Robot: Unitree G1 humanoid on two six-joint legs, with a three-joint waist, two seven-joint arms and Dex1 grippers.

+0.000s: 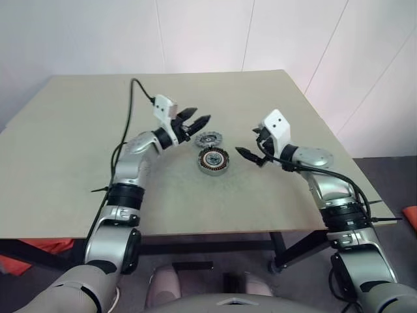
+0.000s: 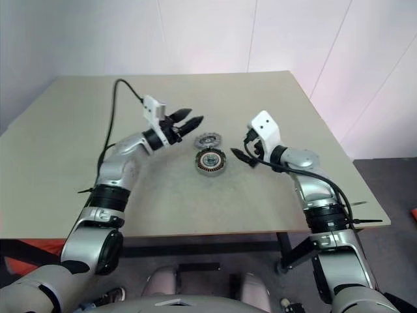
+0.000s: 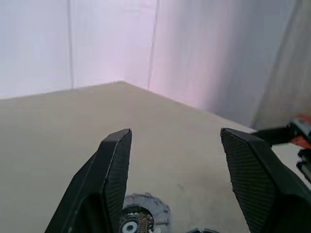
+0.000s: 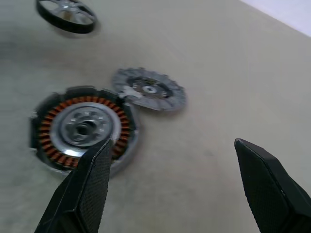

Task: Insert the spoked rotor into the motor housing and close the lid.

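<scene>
Motor housing (image 4: 82, 128), copper windings, grey hub

We're looking at a beige table (image 1: 78, 169) with a matte top, slightly scuffed, sitting on a dark metal frame (image 1: 215, 246) with a caster (image 1: 273, 266) under the near edge. Pale white wall panels (image 1: 215, 32) with thin vertical seams are running behind it and turning a corner at the far right. Grey floor (image 1: 384, 176) is showing to the right of the table. Orange objects are lying low on the floor at the left (image 1: 19, 257) and at the right edge (image 1: 410, 215); we can't tell what they are. Light is coming in soft and even, throwing only faint shadows on the tabletop.
</scene>
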